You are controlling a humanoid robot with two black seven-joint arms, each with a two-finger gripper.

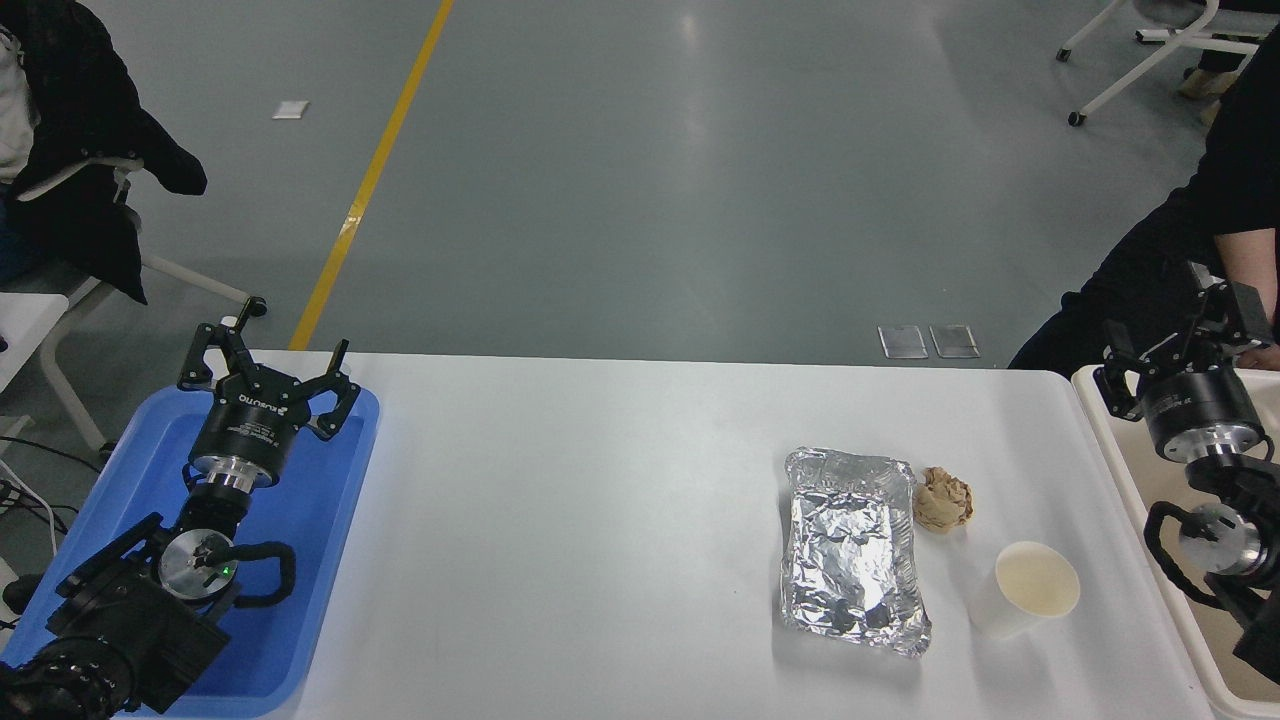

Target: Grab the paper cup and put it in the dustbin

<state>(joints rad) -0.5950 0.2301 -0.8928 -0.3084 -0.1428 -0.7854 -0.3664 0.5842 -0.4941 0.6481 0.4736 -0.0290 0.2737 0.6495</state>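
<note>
The paper cup (1026,602) stands upright on the white table (600,520), at 4 o'clock from the foil tray (852,549) and at 5 o'clock from a crumpled brown paper ball (942,499). At 1 o'clock of the cup, the right pincer (1185,335) hangs over the dustbin (1120,450), fingers apart and empty. The left pincer (268,372), also spread, is parked over the blue tray (310,560). A person's arm (1250,260) is near the right pincer.

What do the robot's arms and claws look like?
Both arms are black metal with shiny silver rings at the wrists and looping black cables. The left gripper has thin black fingers, white lettering and a tiny green light below. The right gripper looks the same.
</note>
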